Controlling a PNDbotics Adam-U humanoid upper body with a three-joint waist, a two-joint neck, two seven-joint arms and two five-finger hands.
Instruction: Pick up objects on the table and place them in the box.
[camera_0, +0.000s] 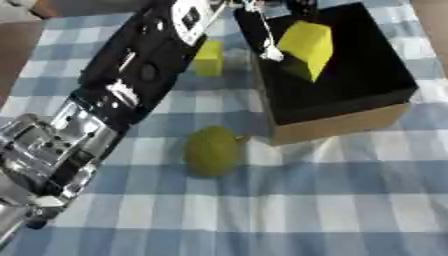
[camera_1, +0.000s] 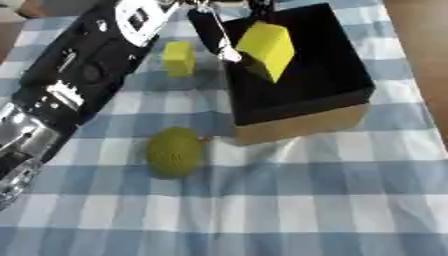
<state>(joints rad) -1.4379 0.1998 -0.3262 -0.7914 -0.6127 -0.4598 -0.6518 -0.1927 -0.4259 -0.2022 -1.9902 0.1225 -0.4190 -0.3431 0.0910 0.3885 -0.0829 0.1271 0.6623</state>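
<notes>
Reaching over the box (camera_0: 350, 120), the left hand (camera_0: 262, 30) is cut off above the yellow block (camera_0: 306, 47).

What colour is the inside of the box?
Black; the box has tan cardboard outer walls. The left eye view shows it best.

Yellow block (camera_0: 306, 47), blue-checked tablecloth (camera_0: 332, 200)

Left arm (camera_0: 131, 85) slanting across the table's (camera_0: 350, 200) left half toward the box (camera_0: 350, 120), small yellow block (camera_0: 208, 57) tucked between arm and box wall, green round fruit (camera_0: 213, 150) just off box's near-left corner, near edge and near-right corner open cloth
</notes>
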